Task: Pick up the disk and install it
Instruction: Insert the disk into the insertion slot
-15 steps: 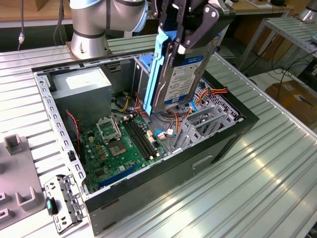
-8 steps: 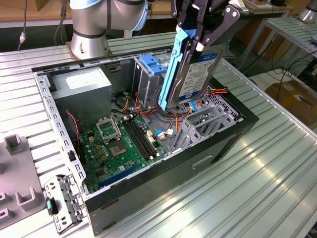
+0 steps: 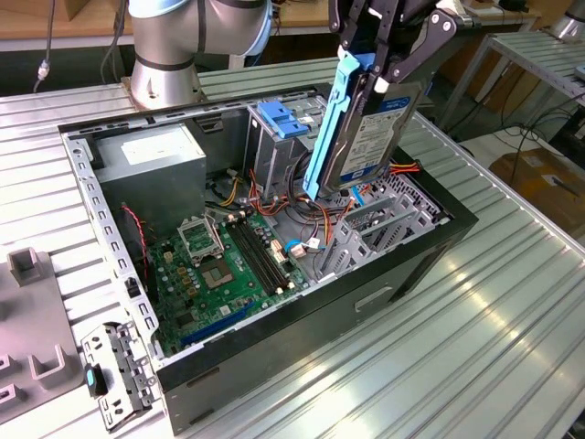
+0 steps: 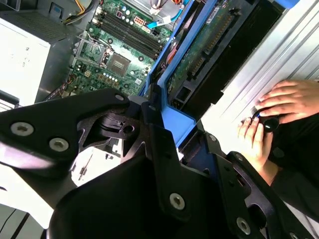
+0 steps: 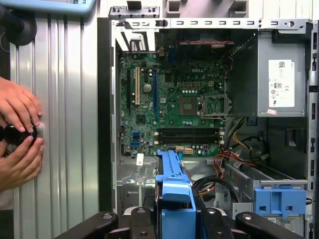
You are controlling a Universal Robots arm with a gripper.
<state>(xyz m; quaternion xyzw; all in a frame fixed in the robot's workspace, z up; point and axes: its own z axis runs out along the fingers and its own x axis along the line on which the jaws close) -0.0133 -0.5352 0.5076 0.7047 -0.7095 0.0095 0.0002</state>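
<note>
The disk (image 3: 379,137) is a silver hard drive with a white-and-blue label and blue side rails. It hangs on edge, slightly tilted, above the open computer case (image 3: 302,315). Its lower end is just over the cables and the metal bay at the exterior view's right. My gripper (image 3: 375,66) is shut on the disk's upper end. In the second wrist view the gripper (image 4: 159,117) clamps the blue rail, and the disk's green underside (image 4: 199,50) faces the camera. In the first wrist view the disk's blue rail (image 5: 172,181) points down into the case from the gripper (image 5: 172,219).
Inside the case lie a green motherboard (image 3: 228,265), a grey power supply (image 3: 151,155) and a metal cage with a blue top (image 3: 279,123). A person's hands (image 5: 17,134) rest on the ribbed table beside the case. A loose metal bracket (image 3: 114,370) lies at the exterior view's left.
</note>
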